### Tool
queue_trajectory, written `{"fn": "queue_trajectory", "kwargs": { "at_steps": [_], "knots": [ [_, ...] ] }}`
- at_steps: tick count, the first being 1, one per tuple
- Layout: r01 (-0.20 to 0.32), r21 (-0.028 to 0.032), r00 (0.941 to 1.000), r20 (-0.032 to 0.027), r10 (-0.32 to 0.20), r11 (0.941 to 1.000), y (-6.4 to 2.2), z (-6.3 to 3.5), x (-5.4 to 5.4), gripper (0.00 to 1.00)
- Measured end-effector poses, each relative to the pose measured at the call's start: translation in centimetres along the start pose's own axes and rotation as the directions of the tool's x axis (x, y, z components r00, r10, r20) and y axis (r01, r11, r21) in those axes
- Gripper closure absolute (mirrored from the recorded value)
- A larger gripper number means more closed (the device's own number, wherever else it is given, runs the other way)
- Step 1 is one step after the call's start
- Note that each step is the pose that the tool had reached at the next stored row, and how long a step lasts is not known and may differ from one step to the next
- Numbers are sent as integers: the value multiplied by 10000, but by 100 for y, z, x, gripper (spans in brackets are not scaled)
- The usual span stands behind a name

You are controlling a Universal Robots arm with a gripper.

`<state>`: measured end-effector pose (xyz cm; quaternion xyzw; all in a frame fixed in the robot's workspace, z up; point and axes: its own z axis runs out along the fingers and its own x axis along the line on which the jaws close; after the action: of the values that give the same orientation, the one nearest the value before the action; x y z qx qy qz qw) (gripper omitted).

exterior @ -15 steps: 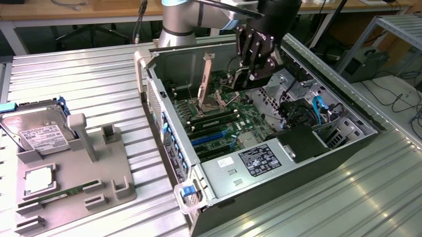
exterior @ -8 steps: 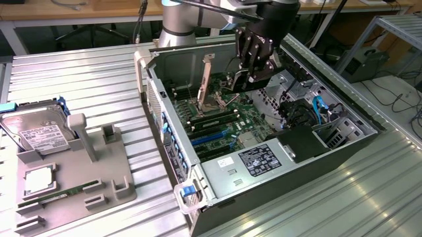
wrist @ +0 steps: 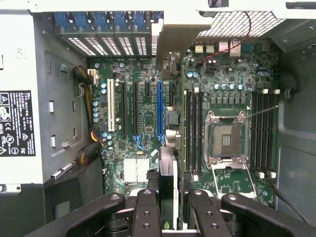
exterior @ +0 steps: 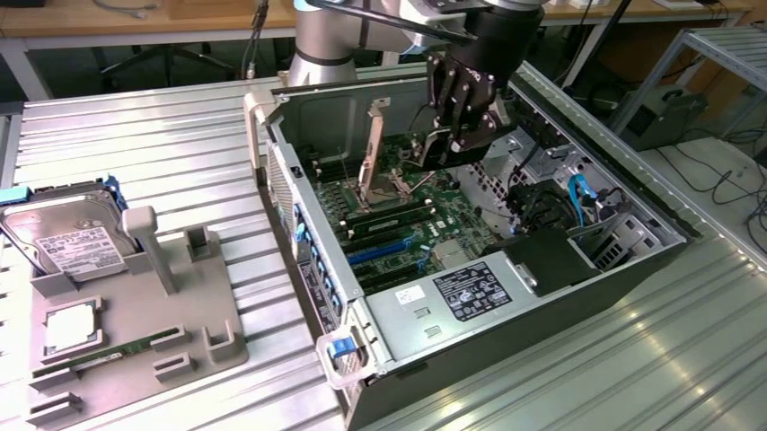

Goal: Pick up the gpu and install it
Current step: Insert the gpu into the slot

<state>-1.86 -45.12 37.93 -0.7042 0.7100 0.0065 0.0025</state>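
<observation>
Overhead, gripper (wrist: 170,205) clamps gpu (wrist: 168,170); label (exterior: 471,292) print unreadable.

A: What is the desk (exterior: 156,135) made of?

B: Ribbed silvery metal with a dull brushed sheen. The computer case (exterior: 318,126) is smooth grey sheet metal.

A: And the gpu (wrist: 168,182)?

B: Dark circuit board. Its bracket (wrist: 173,42) is pale bare metal with a satin finish. The pincer (wrist: 172,197) is matt black, but I can't tell whether it's plastic or coated metal.

A: The holder (exterior: 132,314)?

B: Matt grey plastic. The hard drive (exterior: 66,242) on it is shiny metal with a white paper label.
</observation>
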Motion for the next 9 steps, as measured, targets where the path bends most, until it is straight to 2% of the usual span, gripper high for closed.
{"fn": "queue_trajectory", "kwargs": {
  "at_steps": [9],
  "knots": [
    [0,4,10000,0,0,10000,0,42,1,73]
  ]
}}
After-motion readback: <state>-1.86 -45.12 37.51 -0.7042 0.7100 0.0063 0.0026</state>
